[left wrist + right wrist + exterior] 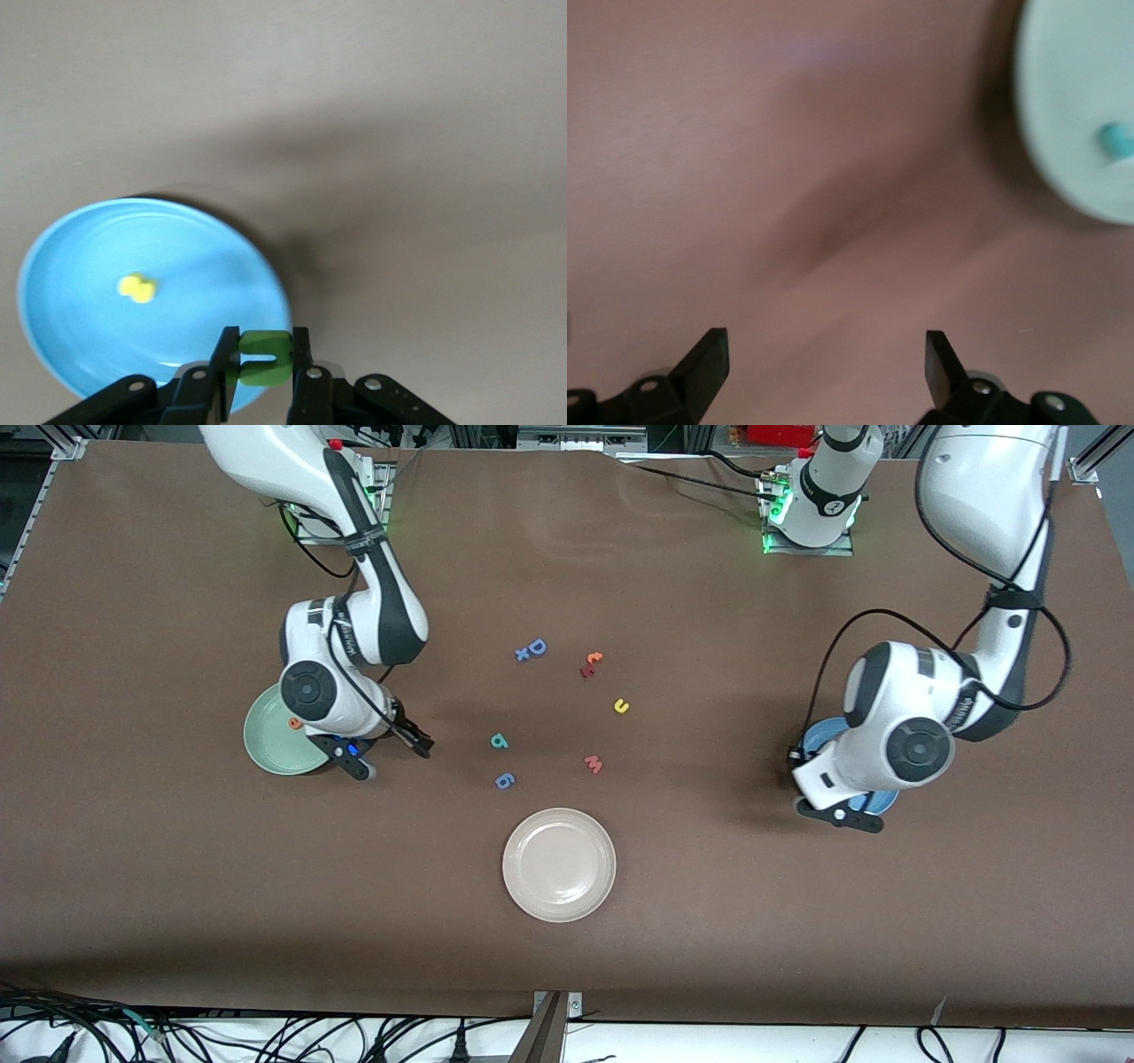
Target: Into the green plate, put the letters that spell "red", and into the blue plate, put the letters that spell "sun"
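Nearest to my camera sits the cream-beige plate [559, 864], which has no part in the job, and just past it lie the blue "6" [504, 780] and the pink "m" [594, 763], both spare. Toward the left arm's end, the left gripper [265, 345] hangs over the rim of the blue plate [80, 257], clamped tight on the green "n" [264, 361]. One yellow letter [137, 288] already lies in that plate; I take it for the "s", though I cannot read its shape. Toward the right arm's end, the right gripper [390, 755] is over bare table just beside the green plate [266, 748], its jaws spread wide and holding nothing. That plate has the orange "e" [295, 723] in it, and the right wrist view shows a teal piece [1116, 137] there too, which I judge to be the "r". Out in the middle, the teal "d" [500, 740] and, farther off, the yellow "u" [621, 706] are on the table. Farther again are a red and orange cluster [591, 664] and the blue capital "D" [536, 646], all spare. By my reckoning three letters are placed, one is about to drop, and two are left.
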Available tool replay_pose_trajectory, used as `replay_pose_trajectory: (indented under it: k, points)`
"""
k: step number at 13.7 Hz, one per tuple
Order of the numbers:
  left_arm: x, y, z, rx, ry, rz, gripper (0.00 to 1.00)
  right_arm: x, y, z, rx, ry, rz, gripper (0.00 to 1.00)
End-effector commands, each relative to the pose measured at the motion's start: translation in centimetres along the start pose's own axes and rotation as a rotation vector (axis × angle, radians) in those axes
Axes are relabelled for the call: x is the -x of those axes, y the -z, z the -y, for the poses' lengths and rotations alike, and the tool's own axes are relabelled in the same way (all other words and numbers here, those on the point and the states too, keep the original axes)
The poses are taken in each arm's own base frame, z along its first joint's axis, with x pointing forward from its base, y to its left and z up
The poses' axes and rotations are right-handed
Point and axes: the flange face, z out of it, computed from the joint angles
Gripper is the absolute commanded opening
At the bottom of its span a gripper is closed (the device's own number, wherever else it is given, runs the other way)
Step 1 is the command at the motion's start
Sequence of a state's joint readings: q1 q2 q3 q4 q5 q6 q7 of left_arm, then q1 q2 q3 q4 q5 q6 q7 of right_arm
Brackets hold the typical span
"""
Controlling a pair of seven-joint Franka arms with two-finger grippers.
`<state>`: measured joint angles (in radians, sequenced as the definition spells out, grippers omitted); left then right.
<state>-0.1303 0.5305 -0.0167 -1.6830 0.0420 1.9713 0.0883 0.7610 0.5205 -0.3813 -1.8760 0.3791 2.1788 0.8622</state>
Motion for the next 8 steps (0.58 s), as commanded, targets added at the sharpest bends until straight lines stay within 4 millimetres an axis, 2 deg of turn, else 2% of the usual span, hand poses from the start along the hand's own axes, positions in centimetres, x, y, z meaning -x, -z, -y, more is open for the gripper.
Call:
replay_pose_trajectory:
  k: [1,3,5,6,8]
  points:
    - [0.7,-0.2,2.1,-0.012,-0.053,0.016,0.2,1.7,-2.3,3.5,-0.049,-0.043,-0.047,0.98]
    - [1.0,-0.3,4.5,-0.046,-0.071,0.022,0.2,3.3,-3.3,5.4,-0.063,-0.044,-0.076,0.98]
    - [1.1,-1.7,7.5,-0.031,-0.105,0.022,0.2,4.6,-3.9,6.5,-0.065,-0.042,-0.078,0.98]
    - [1.1,-2.2,8.4,-0.027,-0.111,0.014,0.2,5.6,-4.2,7.0,-0.07,-0.039,-0.072,0.98]
    - [0.9,-3.0,9.1,-0.025,-0.13,0.008,0.2,5.9,-4.9,7.2,-0.074,-0.057,-0.076,0.98]
